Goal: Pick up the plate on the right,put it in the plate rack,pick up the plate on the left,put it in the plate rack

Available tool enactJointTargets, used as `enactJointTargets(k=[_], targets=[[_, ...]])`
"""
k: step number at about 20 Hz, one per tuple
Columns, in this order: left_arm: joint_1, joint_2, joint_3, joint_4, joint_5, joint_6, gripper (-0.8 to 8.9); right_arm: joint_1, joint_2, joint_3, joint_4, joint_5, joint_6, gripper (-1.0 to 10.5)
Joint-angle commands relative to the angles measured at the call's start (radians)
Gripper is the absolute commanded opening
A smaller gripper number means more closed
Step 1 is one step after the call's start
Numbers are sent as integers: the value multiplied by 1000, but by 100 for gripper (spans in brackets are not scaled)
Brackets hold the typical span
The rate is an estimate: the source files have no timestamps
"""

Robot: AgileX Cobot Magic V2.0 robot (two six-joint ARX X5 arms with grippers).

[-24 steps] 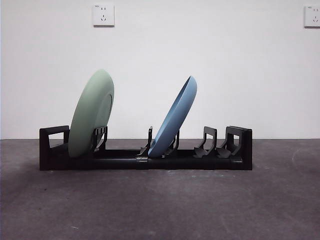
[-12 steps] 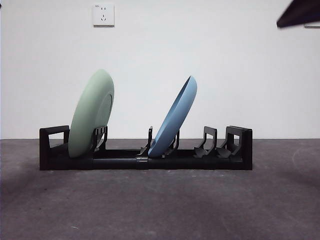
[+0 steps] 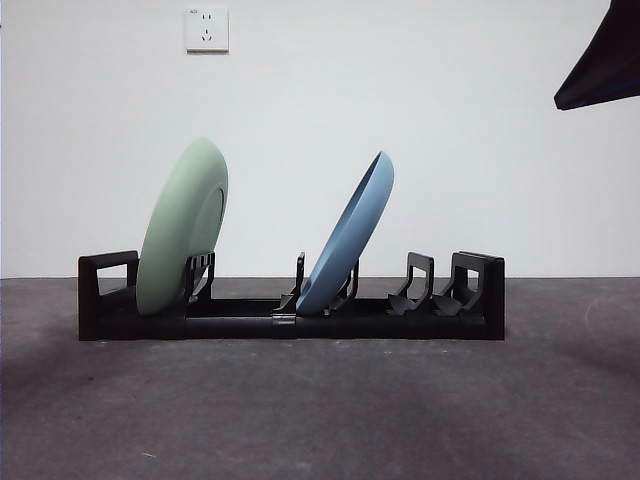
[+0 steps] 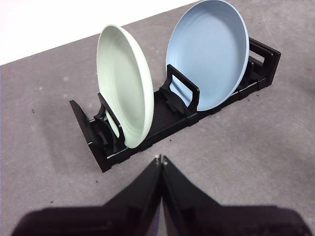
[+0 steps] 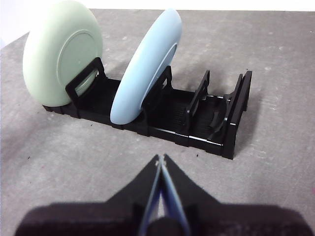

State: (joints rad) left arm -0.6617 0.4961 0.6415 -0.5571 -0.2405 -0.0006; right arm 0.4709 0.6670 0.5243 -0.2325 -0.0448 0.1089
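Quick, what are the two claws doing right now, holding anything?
Left gripper: shut, holding nothing, away from the long black plastic plate rack.
Right gripper: shut, holding nothing.

Test lab setup: bare white wall with socket, plain grey bench, no household furnishings.

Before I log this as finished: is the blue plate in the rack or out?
In. The blue plate stands tilted between prongs of the plate rack, its bottom edge down in a slot.
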Motion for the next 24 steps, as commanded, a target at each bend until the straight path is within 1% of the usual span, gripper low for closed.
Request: enactJointTargets(k=[1,3,5,6,8,10,12,14,16,20,24], targets=[[2,-1,-6,2,5,-6,-3,0,0,-9,7,-1,9,2],[2,-1,-6,1,5,-6,-3,0,0,-9,7,0,9,1],[13,-12,-7,1,1,55,-3,0,0,-9,7,0,9,2],[44,-38,-8,-4,3,58,-3,0,0,-9,7,-1,9,2],[132,-69,-24,23,54,56,-3,0,0,-9,7,-1,9,2],[263,-103,-69,114,140,55,-3,0,0,-9,7,0,9,2],[395,-149,-154,238,227,56,-3,0,0,-9,7,-1,9,2],[500,-229,-267,335,300,56,-3,0,0,-9,7,0,9,2],[568,-319,-379,385,316,53,-3,0,0,-9,7,0,9,2],[627,-478,-547,399,320,48,-3,0,0,-9,7,0,9,2],[654,-494,-628,406,319,6,-3,0,0,-9,6,-1,9,1]])
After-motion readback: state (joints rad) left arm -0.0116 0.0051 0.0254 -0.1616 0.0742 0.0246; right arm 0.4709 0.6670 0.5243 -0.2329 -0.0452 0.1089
